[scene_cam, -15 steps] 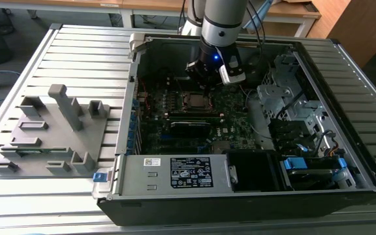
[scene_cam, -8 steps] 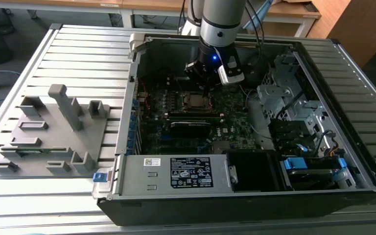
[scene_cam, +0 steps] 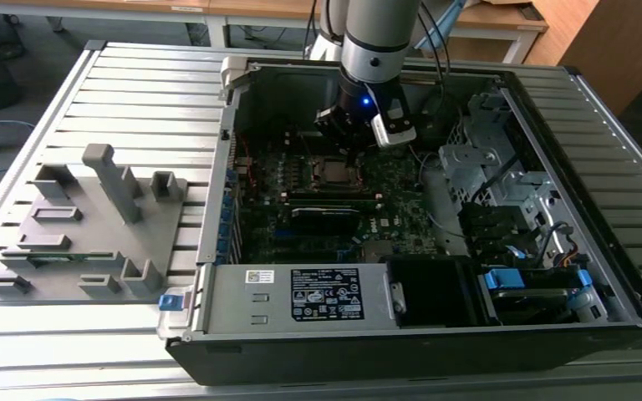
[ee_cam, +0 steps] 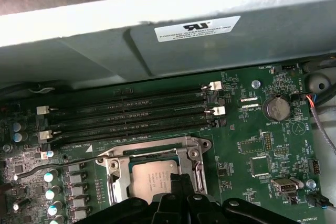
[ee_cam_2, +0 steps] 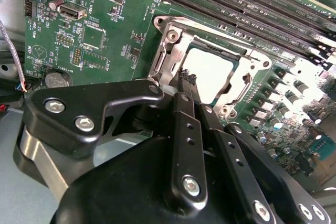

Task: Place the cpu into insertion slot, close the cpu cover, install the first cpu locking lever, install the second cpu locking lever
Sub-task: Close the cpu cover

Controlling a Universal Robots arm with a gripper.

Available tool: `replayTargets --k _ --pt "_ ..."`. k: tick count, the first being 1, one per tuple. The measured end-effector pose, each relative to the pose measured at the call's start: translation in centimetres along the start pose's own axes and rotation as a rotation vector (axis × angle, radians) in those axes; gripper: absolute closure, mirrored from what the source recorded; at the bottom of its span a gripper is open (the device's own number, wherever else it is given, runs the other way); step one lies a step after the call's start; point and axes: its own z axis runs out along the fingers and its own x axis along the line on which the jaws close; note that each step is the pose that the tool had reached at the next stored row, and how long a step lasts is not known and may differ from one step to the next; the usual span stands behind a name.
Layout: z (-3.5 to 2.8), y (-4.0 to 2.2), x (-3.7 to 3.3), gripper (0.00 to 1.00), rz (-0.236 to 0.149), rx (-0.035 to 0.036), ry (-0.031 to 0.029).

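At upper centre of the exterior view, the gripper (scene_cam: pixel 349 153), fingers (ee_cam_2: pixel 186 124) drawn narrow with nothing seen between them, stands directly over the insertion slot (scene_cam: pixel 333 172), where the cpu (ee_cam_2: pixel 210 71) lies seated beneath the closed cpu cover (ee_cam_2: pixel 166 59).

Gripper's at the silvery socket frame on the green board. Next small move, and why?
The dull silver-grey square cpu already sits seated and the thin silvery cpu cover frame lies flat around it, with the shut black gripper at that cover's edge. So probably shift onto the thin dark rod beside the cover, which looks like an unlatched lever.
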Motion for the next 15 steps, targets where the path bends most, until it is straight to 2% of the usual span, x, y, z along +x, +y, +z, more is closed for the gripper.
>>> replayTargets --k 10,15 --pt "0.14 -0.01 0.04 0.89 0.0 0.0 -0.0003" --pt "0.33 -0.14 0.79 0.89 -0.001 -0.0014 -0.0041"
